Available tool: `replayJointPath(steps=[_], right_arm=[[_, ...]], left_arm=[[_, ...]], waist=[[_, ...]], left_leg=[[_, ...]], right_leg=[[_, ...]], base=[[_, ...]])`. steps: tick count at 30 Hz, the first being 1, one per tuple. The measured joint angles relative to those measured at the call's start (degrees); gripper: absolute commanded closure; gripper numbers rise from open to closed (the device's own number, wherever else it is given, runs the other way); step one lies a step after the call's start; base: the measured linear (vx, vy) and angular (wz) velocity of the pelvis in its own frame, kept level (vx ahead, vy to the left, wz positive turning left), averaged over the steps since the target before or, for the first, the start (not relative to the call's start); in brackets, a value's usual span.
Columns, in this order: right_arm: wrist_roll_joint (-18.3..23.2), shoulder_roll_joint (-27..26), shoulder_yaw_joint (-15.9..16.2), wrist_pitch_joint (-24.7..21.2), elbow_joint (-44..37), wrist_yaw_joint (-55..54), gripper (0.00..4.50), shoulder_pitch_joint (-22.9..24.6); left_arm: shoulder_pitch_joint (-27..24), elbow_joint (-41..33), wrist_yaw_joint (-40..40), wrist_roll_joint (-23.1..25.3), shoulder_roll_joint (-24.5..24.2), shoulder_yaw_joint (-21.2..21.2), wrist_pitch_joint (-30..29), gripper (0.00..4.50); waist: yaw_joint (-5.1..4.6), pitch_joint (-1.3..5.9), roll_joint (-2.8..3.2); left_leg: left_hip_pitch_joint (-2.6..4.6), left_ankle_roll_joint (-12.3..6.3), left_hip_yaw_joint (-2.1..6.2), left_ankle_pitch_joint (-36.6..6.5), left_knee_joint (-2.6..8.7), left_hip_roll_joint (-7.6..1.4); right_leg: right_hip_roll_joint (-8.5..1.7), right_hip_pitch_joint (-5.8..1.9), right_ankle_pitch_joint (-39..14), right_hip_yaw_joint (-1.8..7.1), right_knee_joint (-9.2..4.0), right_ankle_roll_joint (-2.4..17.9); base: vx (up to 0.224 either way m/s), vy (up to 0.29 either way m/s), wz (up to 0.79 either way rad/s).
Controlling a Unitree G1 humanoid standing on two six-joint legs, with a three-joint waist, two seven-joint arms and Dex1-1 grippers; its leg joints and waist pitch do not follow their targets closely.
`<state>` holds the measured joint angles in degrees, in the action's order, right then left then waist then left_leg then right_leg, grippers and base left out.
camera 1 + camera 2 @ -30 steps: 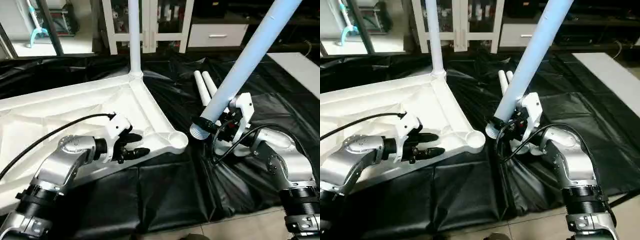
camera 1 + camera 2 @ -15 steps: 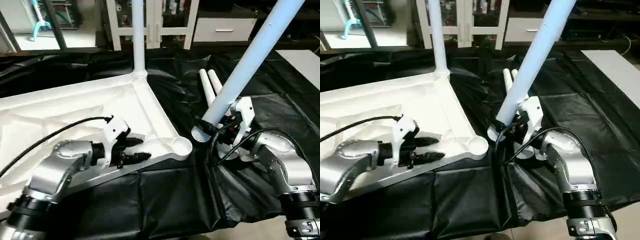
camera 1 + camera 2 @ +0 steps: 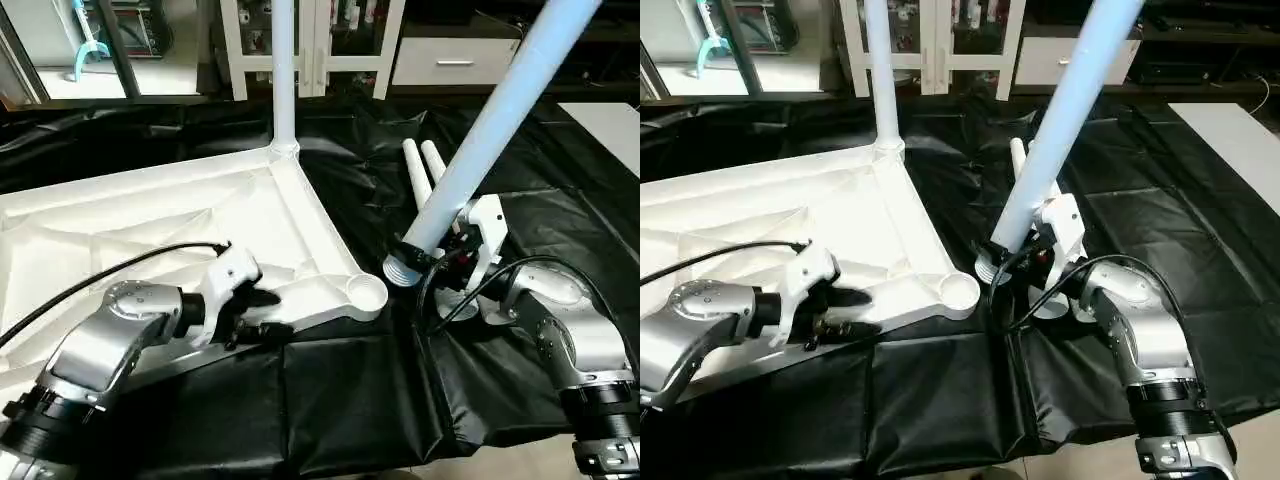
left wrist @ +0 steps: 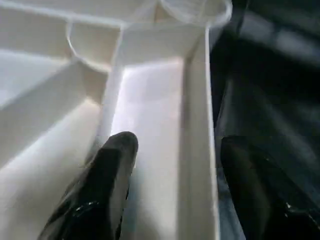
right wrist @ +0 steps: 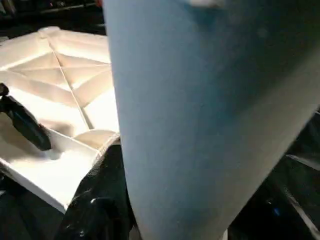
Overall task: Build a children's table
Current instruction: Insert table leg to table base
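The left fingers straddle the near rim of the upturned tabletop, one inside the rim and one outside, not pressed shut. The right fingers are clamped on a leg near its ribbed end, slanting toward 1 o'clock. That end hangs just at 3 o'clock of the empty corner socket; another leg stands upright in the far corner, and two more legs lie on the black sheet.
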<state>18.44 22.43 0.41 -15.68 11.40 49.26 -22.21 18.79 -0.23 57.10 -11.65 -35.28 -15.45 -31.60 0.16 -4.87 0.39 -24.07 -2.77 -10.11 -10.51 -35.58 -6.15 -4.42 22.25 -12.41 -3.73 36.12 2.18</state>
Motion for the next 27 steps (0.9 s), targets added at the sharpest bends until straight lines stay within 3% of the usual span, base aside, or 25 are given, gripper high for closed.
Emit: replayJointPath(steps=[11, 16, 17, 21, 27], right_arm=[[-0.3, -0.06, 0.02, 0.82, 0.09, -0.11, 2.62, -0.68], [-0.6, -0.33, 0.05, 0.89, 0.17, -0.23, 2.62, -0.68], [-0.6, -0.39, 0.06, 0.93, 0.21, -0.28, 2.62, -0.69], [-0.65, -1.0, 0.08, 1.55, 0.93, -0.45, 2.62, -0.95], [-0.74, -1.43, 0.08, 2.14, 1.18, -0.57, 2.62, -1.02]], left_arm=[[-0.72, -4.11, -1.8, 3.06, -1.82, -0.97, -0.36, 1.67], [-2.88, -5.94, -2.4, 4.86, -3.17, -1.34, 0.8, 2.15], [-3.05, -6.35, -2.48, 4.87, -3.22, -1.33, 0.65, 2.42], [-4.04, -7.56, -3.42, 4.67, -3.12, -1.21, 0.38, 2.55], [-5.53, -7.83, -4.61, 4.77, -2.31, -0.36, 2.21, 3.16]], waist=[[0.02, 0.01, 0.01], [0.0, 0.01, 0.01], [0.06, 0.01, 0.01], [0.11, 0.01, 0.02], [0.14, 0.04, 0.05]], left_leg=[[0.0, 0.0, 0.0, 0.0, -0.06, -0.03], [0.0, 0.0, 0.0, 0.0, -0.06, -0.06], [0.0, 0.0, 0.0, 0.0, -0.06, -0.07], [0.01, 0.0, 0.0, 0.0, -0.08, -0.08], [0.04, 0.01, 0.0, 0.01, -0.11, -0.09]], right_leg=[[0.0, -0.01, 0.0, -0.01, 0.05, 0.0], [0.02, -0.01, 0.0, -0.04, 0.05, 0.0], [0.03, -0.01, 0.0, -0.05, 0.05, 0.0], [0.04, -0.02, 0.0, -0.05, 0.07, 0.0], [0.04, -0.06, 0.0, -0.06, 0.09, 0.0]], base=[[0.0, 0.0, 0.0], [0.0, 0.0, 0.0], [0.0, 0.0, 0.0], [0.0, 0.0, 0.0], [0.0, 0.0, 0.0]])
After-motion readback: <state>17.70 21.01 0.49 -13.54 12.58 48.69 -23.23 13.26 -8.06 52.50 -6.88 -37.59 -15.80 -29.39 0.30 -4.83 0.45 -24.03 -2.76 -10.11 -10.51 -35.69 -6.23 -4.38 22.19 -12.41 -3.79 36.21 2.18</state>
